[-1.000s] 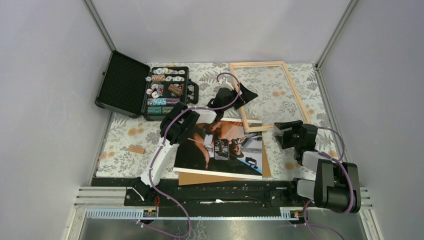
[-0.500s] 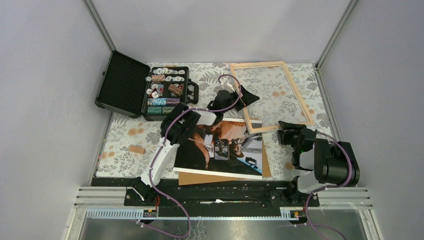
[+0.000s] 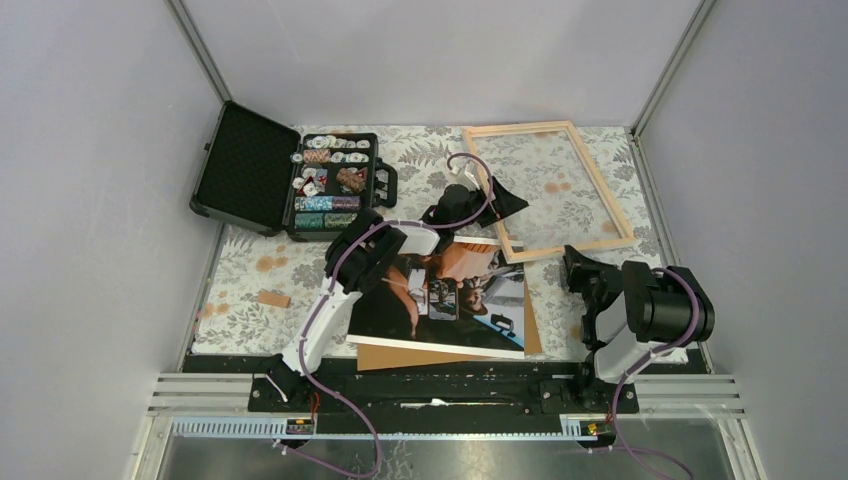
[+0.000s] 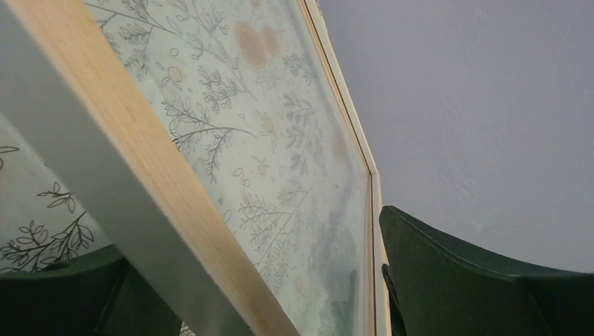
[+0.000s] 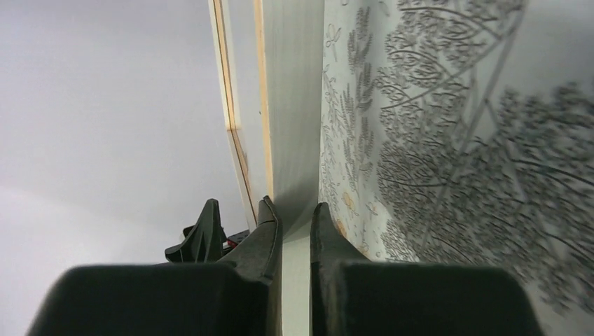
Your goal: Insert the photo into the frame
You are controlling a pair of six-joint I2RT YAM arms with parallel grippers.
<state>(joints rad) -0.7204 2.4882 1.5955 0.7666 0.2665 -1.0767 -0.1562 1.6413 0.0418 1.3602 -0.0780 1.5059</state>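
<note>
The frame [image 3: 603, 180], thin light wood around a clear pane, lies at the back right of the floral cloth. My left gripper [image 3: 487, 203] is open, and the frame's left rail [image 4: 140, 175] passes between its wide-spread fingers [image 4: 490, 280]. My right gripper [image 3: 577, 260] is at the frame's near right part, shut on the frame's edge [image 5: 291, 105], which runs between its fingertips [image 5: 270, 217]. The photo [image 3: 440, 300], dark with skin and orange tones and a white border, lies face up near the front, partly under the left arm.
A brown cardboard backing board [image 3: 400, 356] sticks out from under the photo. An open black case of poker chips [image 3: 290, 180] stands at the back left. A small wooden block [image 3: 272, 298] lies on the cloth at the left.
My right gripper has closed on the frame's near edge while its arm moved slightly away from the base. The frame's near end has swung slightly to the right. The left gripper stayed open.
</note>
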